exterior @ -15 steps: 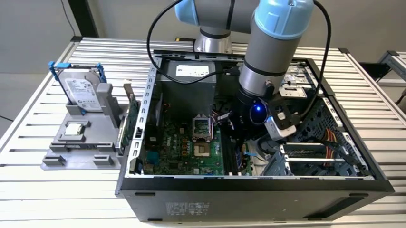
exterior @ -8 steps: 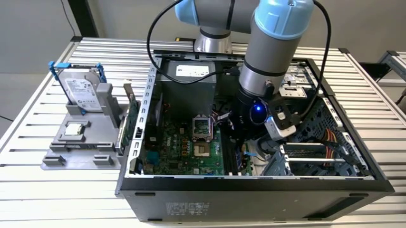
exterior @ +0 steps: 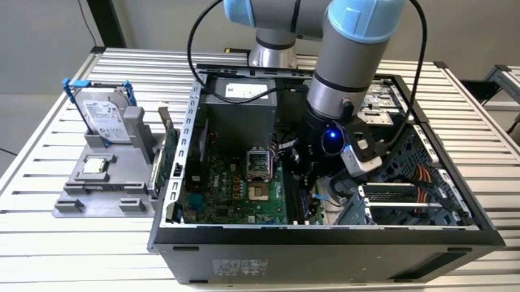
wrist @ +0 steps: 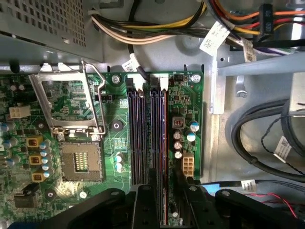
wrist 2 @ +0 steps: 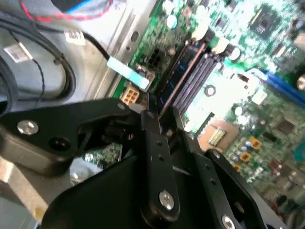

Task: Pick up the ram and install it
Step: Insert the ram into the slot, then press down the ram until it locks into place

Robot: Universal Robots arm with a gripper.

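Already the ram (wrist: 163,143) stands edge-on in the motherboard's (wrist: 95,143) memory slot beside the CPU socket (wrist: 80,162), with the gripper's (wrist: 163,202) fingers open. Seating appears underway; pressing it home likely demands straight, even downward force.

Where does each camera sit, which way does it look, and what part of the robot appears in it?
Exterior view: off the arm, above the table, looking down into the open computer case; the arm reaches inside.
First wrist view: on the arm, facing the motherboard and memory slots; the claw shows.
Second wrist view: on the arm, oblique along the slots; the claw is open.
Both wrist views share claw and slots.
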